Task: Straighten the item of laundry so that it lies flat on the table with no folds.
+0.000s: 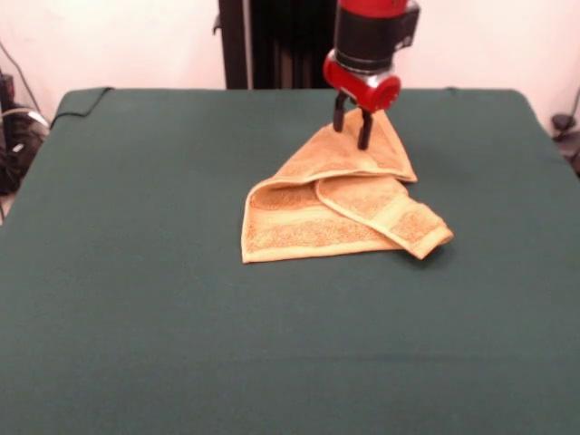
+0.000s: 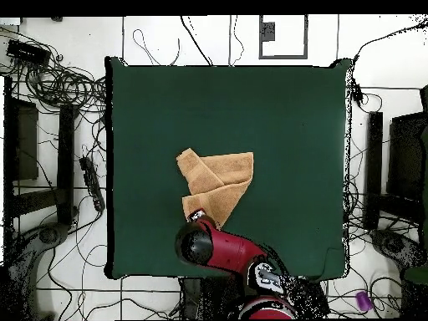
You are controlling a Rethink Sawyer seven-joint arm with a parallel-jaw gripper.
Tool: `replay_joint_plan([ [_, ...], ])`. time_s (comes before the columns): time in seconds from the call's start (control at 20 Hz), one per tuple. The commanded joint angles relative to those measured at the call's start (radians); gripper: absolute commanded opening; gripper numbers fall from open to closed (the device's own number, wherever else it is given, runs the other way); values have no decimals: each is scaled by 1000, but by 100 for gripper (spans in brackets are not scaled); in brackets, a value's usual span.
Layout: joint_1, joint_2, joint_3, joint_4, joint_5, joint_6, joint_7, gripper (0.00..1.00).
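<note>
The item of laundry point(image 1: 317, 217) is an orange-tan terry towel, crumpled and folded over itself right of the table's middle. One folded band sticks out at its right end. Its far corner lies flat beneath my gripper point(image 1: 352, 131), whose two dark fingers stand over the cloth and are open. In the overhead view the towel point(image 2: 221, 180) lies as two overlapping flaps, and the red wrist point(image 2: 198, 242) covers the corner nearest the robot and hides the fingers. The dark green table point(image 1: 136, 272) spreads wide around the towel.
Cables and dark equipment point(image 2: 50, 84) crowd the floor around the table point(image 2: 292, 125). A black column point(image 1: 272, 41) stands behind the table's far edge. Wide green cloth surrounds the towel on every side.
</note>
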Motion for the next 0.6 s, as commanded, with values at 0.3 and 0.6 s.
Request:
replay_joint_plan([
  [0.3, 16, 56, 14, -102, 43, -56, 120, 100],
  [0.6, 34, 59, -7, -107, 53, -47, 122, 0],
])
